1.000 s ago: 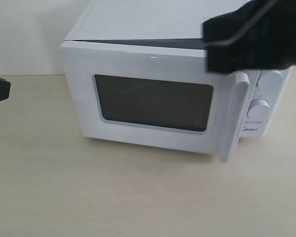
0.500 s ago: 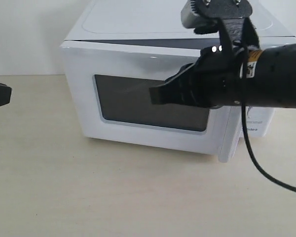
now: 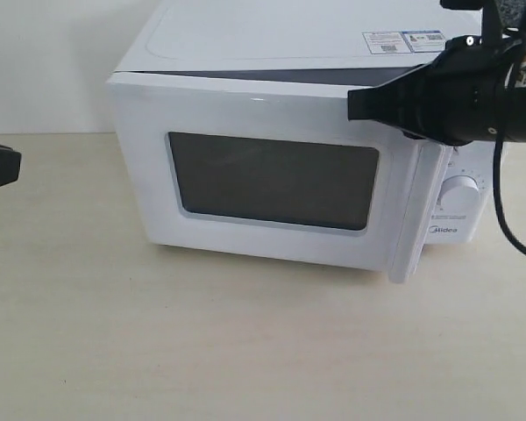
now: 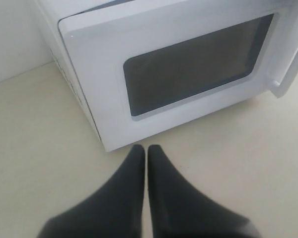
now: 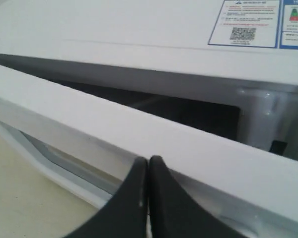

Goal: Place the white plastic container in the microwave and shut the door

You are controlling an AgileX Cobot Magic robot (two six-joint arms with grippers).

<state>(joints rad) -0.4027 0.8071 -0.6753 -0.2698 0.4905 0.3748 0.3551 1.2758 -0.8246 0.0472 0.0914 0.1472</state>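
The white microwave (image 3: 245,44) stands at the back of the table. Its door (image 3: 263,175), with a dark window and a vertical bar handle (image 3: 419,210), hangs slightly ajar, a dark gap (image 5: 154,101) showing along its top. My right gripper (image 3: 355,103) is shut and empty, its tips up against the door's upper front near the handle side (image 5: 148,161). My left gripper (image 4: 146,148) is shut and empty, high over the table in front of the microwave's left corner (image 4: 107,146); only its tip (image 3: 0,165) shows in the exterior view. The white plastic container is out of view.
A white dial (image 3: 460,193) sits on the control panel right of the door. Stickers (image 3: 403,40) lie on the microwave's top. The beige table (image 3: 202,351) stretches in front. A white wall (image 3: 44,61) stands behind.
My right arm swung down across the door's front, then drew back right and up; its tips now rest near the door's upper right. The door moved slightly toward closed; the left gripper stayed put.
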